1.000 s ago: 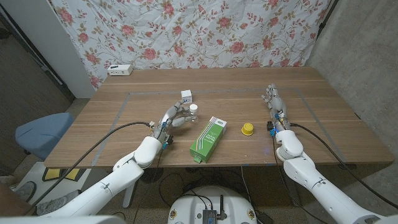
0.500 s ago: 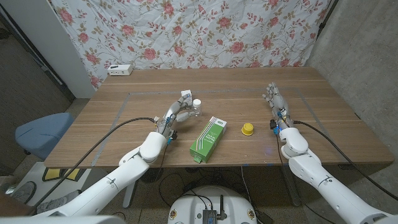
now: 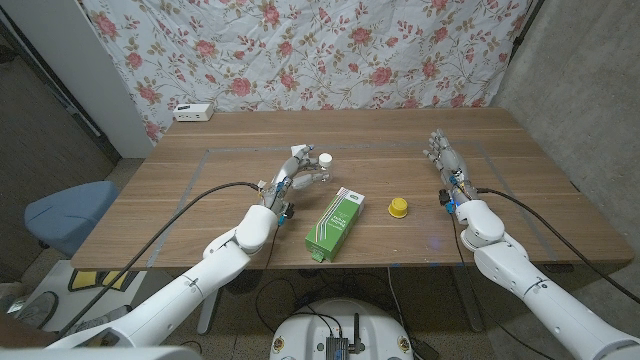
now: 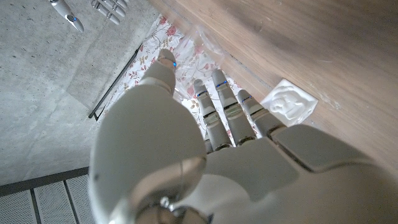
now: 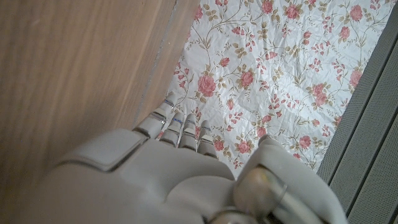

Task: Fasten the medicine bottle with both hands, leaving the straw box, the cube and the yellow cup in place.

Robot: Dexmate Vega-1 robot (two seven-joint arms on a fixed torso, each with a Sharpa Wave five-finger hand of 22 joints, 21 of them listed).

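Note:
My left hand (image 3: 292, 179) grips the medicine bottle (image 3: 322, 168), a small clear bottle with a white cap, just above the table's middle left. The white cube (image 3: 300, 151) (image 4: 288, 103) sits right behind that hand, partly covered by it in the head view. The green straw box (image 3: 335, 221) lies in front of the bottle, toward me. Right of the box sits the small yellow cup (image 3: 398, 207). My right hand (image 3: 446, 161) stands at the table's right with its fingers stretched out, holding nothing; its fingertips (image 4: 69, 14) show far off in the left wrist view.
A white power strip (image 3: 192, 112) lies at the table's (image 3: 540, 215) far left corner. A blue stool (image 3: 68, 212) stands left of the table. A floral cloth (image 3: 300, 50) hangs behind it. Black cables trail from both arms over the front edge.
My left hand has carried the bottle away from me and to the right, close to the cube. The right arm has shifted slightly right.

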